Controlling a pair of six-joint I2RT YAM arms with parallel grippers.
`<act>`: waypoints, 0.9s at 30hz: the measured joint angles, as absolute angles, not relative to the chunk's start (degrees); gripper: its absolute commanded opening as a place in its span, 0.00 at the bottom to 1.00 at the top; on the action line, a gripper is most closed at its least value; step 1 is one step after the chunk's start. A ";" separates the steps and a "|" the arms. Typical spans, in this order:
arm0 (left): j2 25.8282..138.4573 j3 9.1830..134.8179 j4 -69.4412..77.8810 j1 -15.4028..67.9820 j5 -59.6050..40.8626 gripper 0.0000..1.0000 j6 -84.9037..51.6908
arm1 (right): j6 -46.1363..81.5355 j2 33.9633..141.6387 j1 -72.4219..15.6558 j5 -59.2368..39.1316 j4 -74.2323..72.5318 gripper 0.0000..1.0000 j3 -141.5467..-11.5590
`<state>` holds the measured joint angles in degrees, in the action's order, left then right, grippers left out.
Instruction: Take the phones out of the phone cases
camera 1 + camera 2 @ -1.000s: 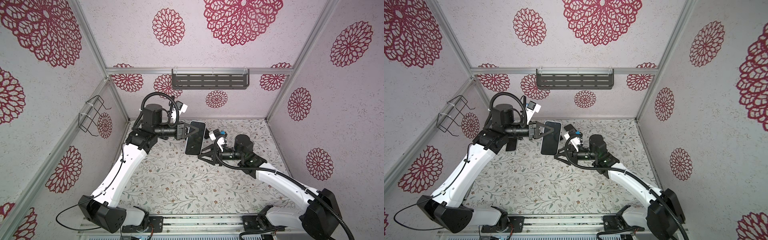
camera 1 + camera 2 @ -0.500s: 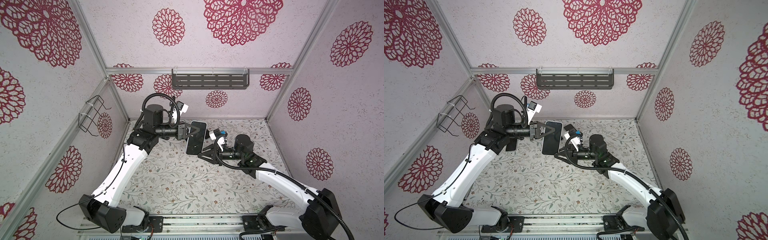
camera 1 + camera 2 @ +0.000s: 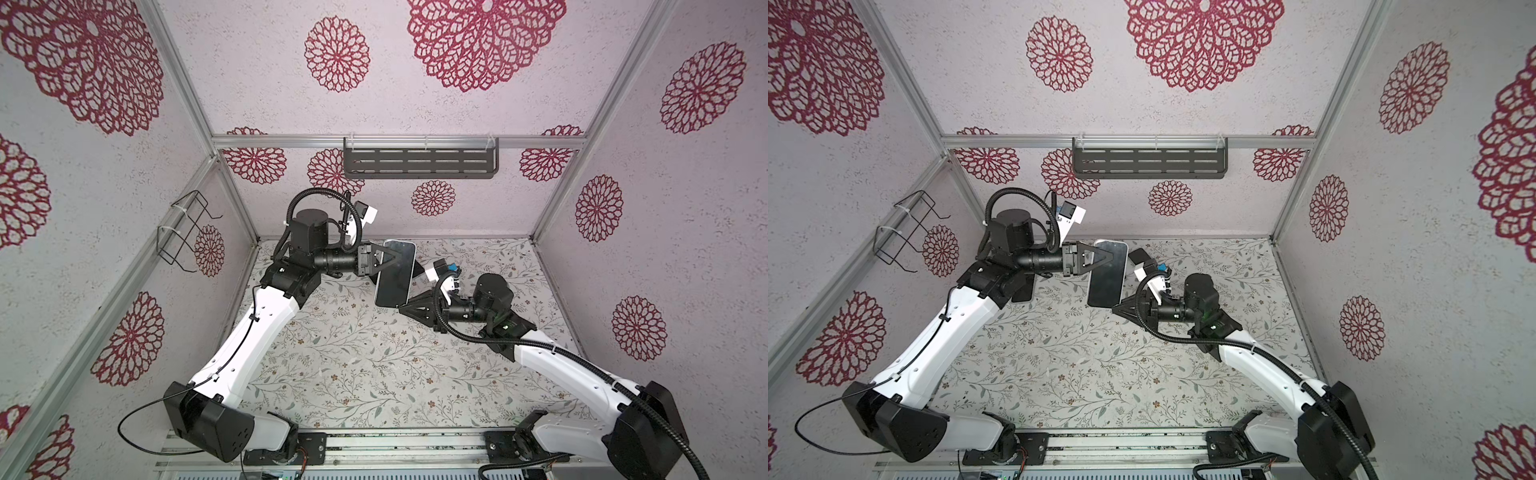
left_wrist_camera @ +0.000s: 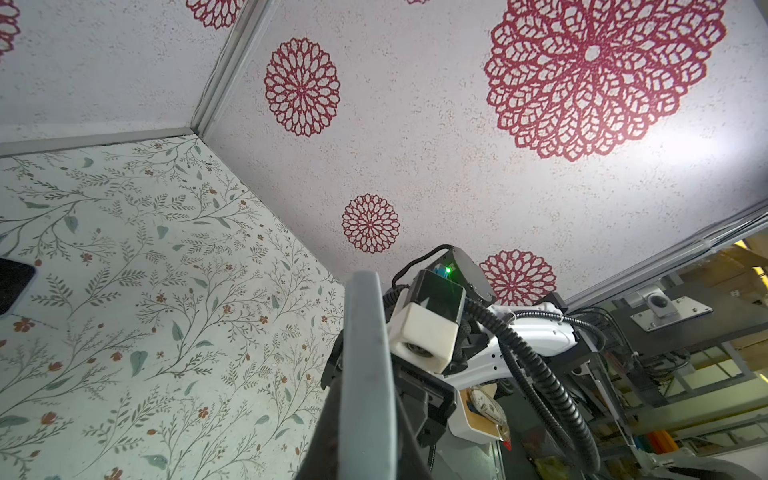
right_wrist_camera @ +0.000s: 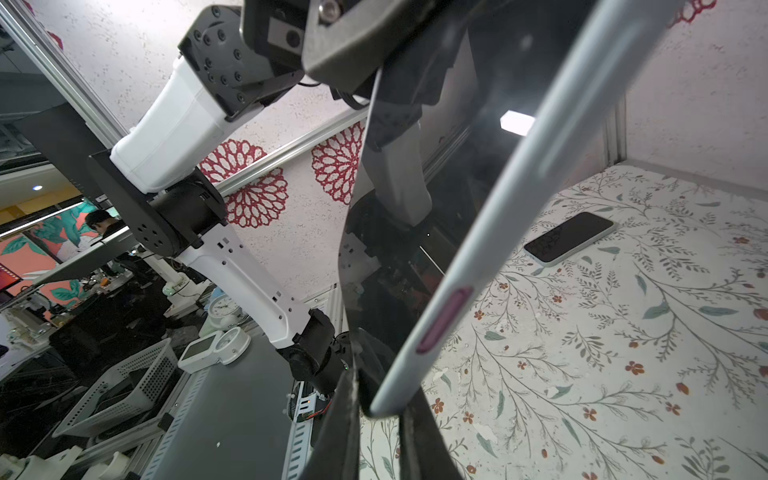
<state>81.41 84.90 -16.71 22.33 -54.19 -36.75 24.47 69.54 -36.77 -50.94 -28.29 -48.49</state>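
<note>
phone [image 3: 394, 286], glossy black and slab-shaped, hangs in the air above the floral-print tabletop [image 3: 353, 365], near its back edge. it looks seated in its pale grey-blue phone case [image 5: 498, 232], which has a magenta side button. the black left gripper [image 3: 390, 259] is clamped tight on the upper part. the black right gripper [image 3: 402, 307] pinches narrowly on the case's lower corner. a second dark phone [image 5: 568, 237] lies flat by the tabletop's left edge. removal seems barely begun: no corner looks peeled free.
</note>
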 measured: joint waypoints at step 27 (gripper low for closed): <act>85.67 75.00 15.73 25.89 -47.05 0.00 -72.34 | 12.51 66.30 -37.34 -30.04 -49.60 0.00 -37.26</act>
